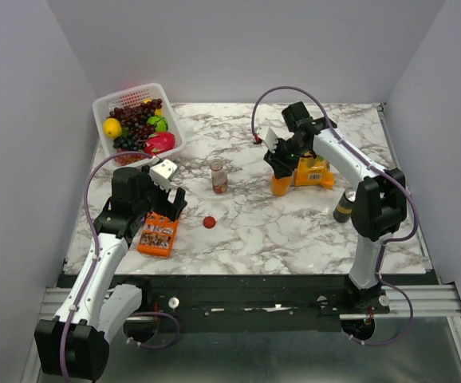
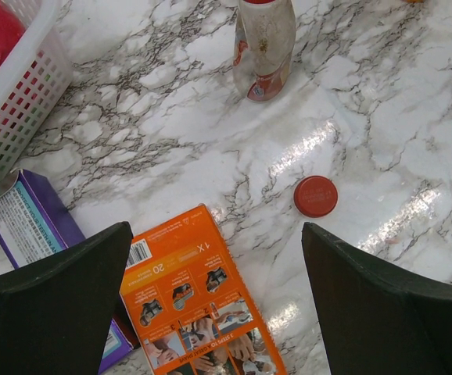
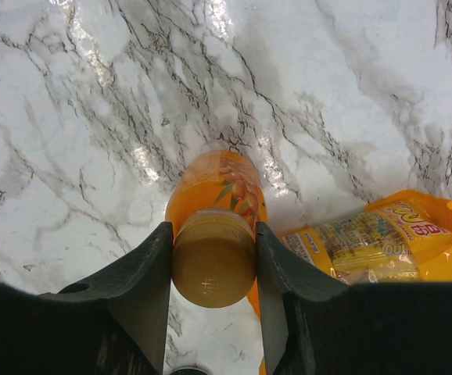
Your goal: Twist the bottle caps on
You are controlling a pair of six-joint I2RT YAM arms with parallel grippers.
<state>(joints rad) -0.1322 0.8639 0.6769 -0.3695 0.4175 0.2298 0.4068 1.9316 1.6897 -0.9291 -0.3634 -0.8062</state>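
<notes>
My right gripper (image 3: 213, 266) is shut on the golden-brown cap (image 3: 213, 262), which sits on the neck of the upright orange juice bottle (image 3: 220, 191); in the top view that gripper (image 1: 282, 163) is over the bottle (image 1: 281, 187). The clear bottle (image 1: 218, 176) with reddish-brown contents stands upright mid-table and also shows in the left wrist view (image 2: 263, 47), with its top cut off by the frame edge. The red cap (image 1: 209, 223) lies loose on the marble in front of it (image 2: 315, 196). My left gripper (image 2: 218, 305) is open and empty above an orange box, left of the red cap.
An orange box (image 2: 195, 297) and a purple box (image 2: 30, 226) lie under my left gripper. A white basket (image 1: 103, 108) of fruit stands back left. A yellow snack bag (image 3: 367, 242) lies beside the orange bottle. A black can (image 1: 344, 206) stands by the right arm.
</notes>
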